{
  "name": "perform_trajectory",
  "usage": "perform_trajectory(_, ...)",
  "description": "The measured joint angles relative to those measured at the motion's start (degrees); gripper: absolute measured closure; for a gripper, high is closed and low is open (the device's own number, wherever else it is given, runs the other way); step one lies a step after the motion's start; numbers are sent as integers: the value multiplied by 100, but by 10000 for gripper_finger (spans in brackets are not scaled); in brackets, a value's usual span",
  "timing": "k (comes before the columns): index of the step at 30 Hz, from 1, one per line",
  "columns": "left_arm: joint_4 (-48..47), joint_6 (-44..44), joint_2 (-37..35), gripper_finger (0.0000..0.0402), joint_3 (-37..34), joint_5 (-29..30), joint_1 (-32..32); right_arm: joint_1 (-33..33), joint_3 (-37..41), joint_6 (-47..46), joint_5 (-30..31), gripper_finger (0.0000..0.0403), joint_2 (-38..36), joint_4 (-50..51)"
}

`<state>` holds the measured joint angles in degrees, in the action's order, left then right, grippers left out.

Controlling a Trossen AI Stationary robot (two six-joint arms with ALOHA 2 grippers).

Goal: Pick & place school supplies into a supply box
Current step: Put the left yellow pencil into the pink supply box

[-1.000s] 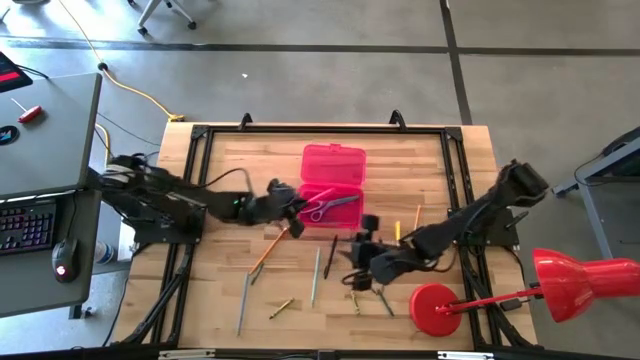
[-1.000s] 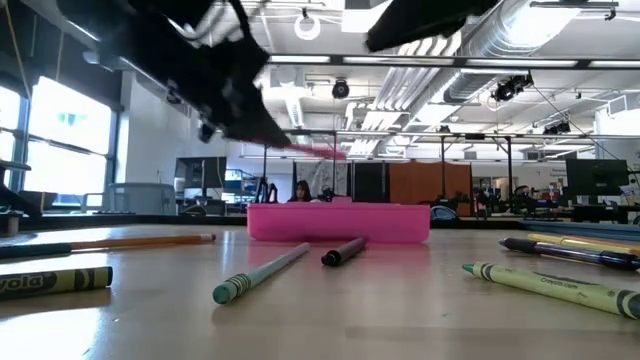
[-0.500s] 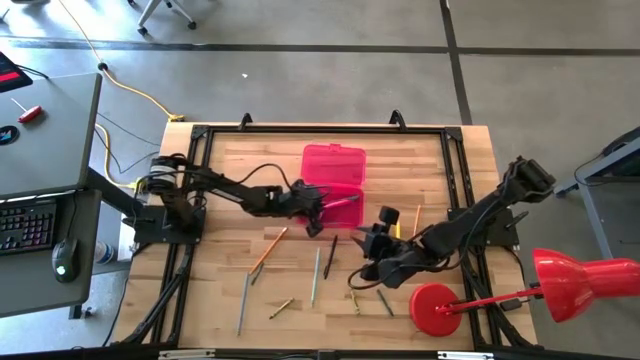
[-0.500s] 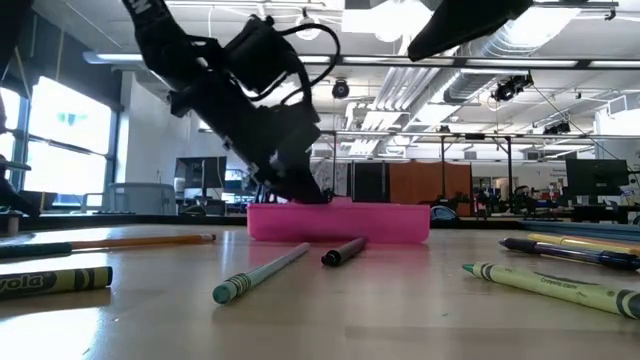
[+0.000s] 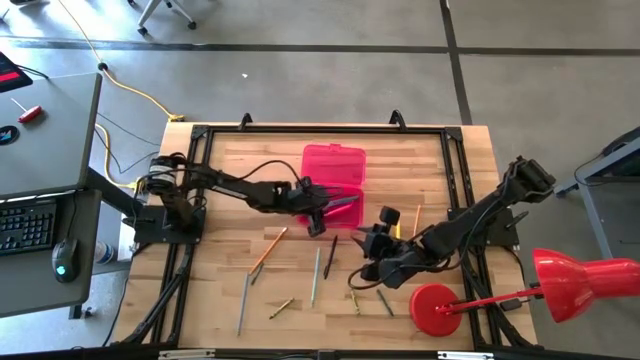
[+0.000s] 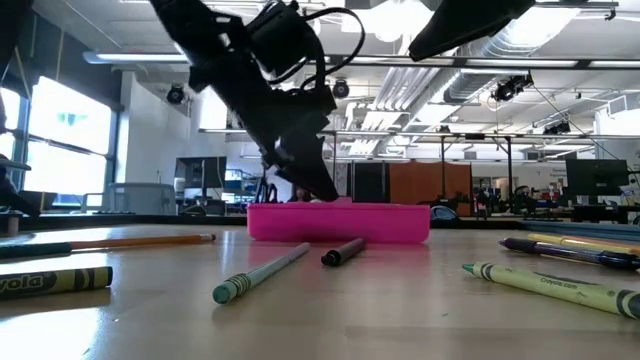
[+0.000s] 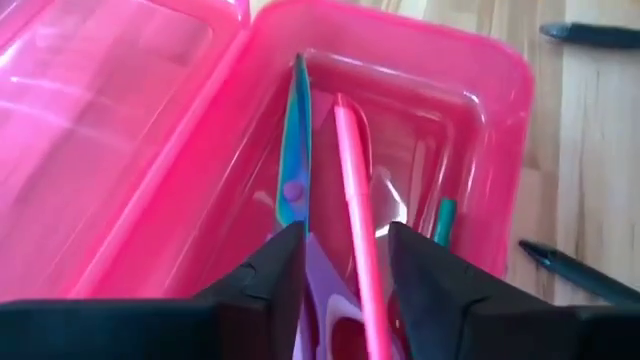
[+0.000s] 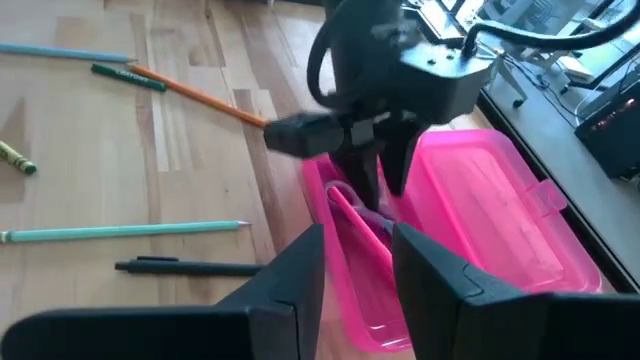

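The pink supply box (image 5: 335,166) lies open on the table's far middle, its lid flat toward the far edge. My left gripper (image 7: 345,240) stands open over the tray's left end (image 5: 318,212), fingers pointing down into it. Below the fingers, in the tray, lie a pink pencil (image 7: 355,230), purple-handled scissors (image 7: 293,190) and a green pen (image 7: 443,218). My right gripper (image 5: 366,250) hangs open near the tray's right front, above the table, holding nothing. Loose pencils and pens (image 5: 268,250) lie flat on the wood in front of the box.
An orange pencil (image 5: 268,250), a grey one (image 5: 243,303), a pale green one (image 5: 315,277), a dark pen (image 5: 330,255) and a crayon (image 5: 281,308) lie scattered at the near middle. A red lamp's round base (image 5: 436,308) stands at the near right.
My left gripper has carried the pink pencil toward the right and down into the box's tray, then opened and let it go. The pencil now lies in the tray beside the scissors. My right gripper has shifted slightly toward the right.
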<state>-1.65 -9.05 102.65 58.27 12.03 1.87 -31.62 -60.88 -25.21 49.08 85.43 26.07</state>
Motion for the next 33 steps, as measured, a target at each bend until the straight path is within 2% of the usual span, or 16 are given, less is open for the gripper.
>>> perform_trajectory(3,-1080,213,-160,219,485,-49,0,0,0,-223,0,305,0,178)
perform_trajectory(8,-3071,330,-534,218,1536,-67,0,9,-1,-1270,-242,305,0,820)
perform_trajectory(11,-3883,341,-867,218,2095,-59,-15,7,28,-1625,-190,305,0,1155)
perform_trajectory(15,-4760,358,-1437,218,2491,233,-203,17,282,-1703,57,305,0,1088)
perform_trajectory(18,-5346,-147,-1966,218,2467,574,-442,82,606,-1800,62,305,-2,721)
perform_trajectory(21,-5720,-1042,-2520,218,2088,1192,-873,98,890,-1805,29,304,-3,302)
perform_trajectory(25,-5696,-2548,-3176,218,1026,2217,-1779,98,1200,-1458,131,304,-4,-349)
perform_trajectory(28,-5256,-3928,-3576,218,-26,2980,-2461,144,1399,-1016,169,304,-4,-914)
perform_trajectory(30,-4631,-4765,-3729,218,-749,3343,-2842,202,1500,-561,37,304,-4,-1322)
perform_trajectory(33,-3564,-5420,-3756,218,-1602,3330,-3173,312,1650,157,-348,304,-4,-2028)
